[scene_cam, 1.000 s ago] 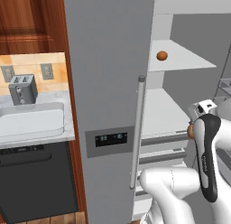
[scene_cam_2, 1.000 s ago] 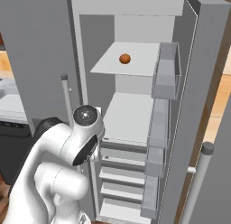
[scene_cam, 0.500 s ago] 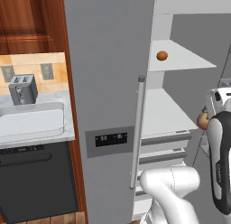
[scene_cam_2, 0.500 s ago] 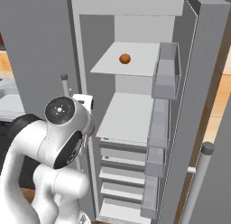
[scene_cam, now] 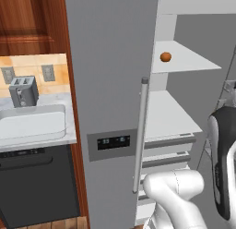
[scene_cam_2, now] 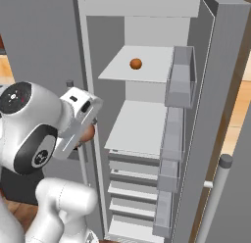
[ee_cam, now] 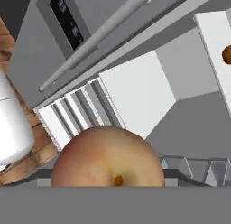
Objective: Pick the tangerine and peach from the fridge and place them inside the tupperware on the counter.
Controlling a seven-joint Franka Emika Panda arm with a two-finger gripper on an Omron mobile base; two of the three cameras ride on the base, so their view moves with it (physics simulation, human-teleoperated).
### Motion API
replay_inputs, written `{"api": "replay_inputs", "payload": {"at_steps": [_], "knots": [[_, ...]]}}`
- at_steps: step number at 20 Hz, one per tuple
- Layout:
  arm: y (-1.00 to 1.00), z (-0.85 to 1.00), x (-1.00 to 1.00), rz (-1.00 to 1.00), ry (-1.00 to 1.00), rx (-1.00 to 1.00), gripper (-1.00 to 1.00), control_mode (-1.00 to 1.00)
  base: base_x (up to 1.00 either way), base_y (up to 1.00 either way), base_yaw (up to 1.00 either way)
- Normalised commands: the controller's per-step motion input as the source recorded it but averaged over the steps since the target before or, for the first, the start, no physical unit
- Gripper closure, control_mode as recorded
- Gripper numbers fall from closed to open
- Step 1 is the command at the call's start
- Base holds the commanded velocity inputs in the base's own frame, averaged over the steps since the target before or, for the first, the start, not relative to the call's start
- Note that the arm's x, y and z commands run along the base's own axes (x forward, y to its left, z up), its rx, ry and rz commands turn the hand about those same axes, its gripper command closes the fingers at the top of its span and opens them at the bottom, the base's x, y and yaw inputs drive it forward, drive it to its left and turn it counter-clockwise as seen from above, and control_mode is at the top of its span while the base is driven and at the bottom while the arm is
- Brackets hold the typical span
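Note:
My gripper [scene_cam_2: 86, 133] is shut on the peach [scene_cam_2: 89, 134], held in front of the open fridge [scene_cam_2: 147, 124] at the height of its middle shelf. The hand view has the pale, red-blushed peach [ee_cam: 108, 160] large at the bottom, in the gripper [ee_cam: 108, 175]. On the upper white shelf lies the deep orange tangerine [scene_cam: 165, 57] [scene_cam_2: 136, 63] [ee_cam: 227, 55]. To the left of the fridge [scene_cam: 110, 85], the white tupperware [scene_cam: 32, 123] rests on the marbled counter [scene_cam: 41, 142].
A grey toaster [scene_cam: 23, 90] stands behind the tupperware. The fridge's shut left door carries a long bar handle [scene_cam: 140, 135] and a dark panel [scene_cam: 113, 141]. Its open right door [scene_cam_2: 223, 105] holds shelf bins [scene_cam_2: 179, 85]. Drawers [scene_cam_2: 132, 188] fill the lower fridge.
The arm has swung away from the fridge shelves with the peach in the gripper, its elbow shifting left in the right base view. The tangerine has not moved.

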Motion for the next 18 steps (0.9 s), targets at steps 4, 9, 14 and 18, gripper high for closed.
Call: {"api": "replay_inputs", "payload": {"at_steps": [4,9,14,18], "knots": [[0.0,0.04,0.0,-0.53,-0.17,0.3,1.0,-1.0,0.0,0.0,0.0],[0.0,-0.05,0.0,-0.44,-0.42,0.45,1.0,-1.0,0.0,0.0,0.0],[0.12,-0.01,-0.01,-0.4,-0.44,0.55,1.0,-1.0,0.0,0.0,0.0],[0.41,0.0,-0.1,-0.25,-0.15,0.57,1.0,-1.0,0.0,0.0,0.0]]}}
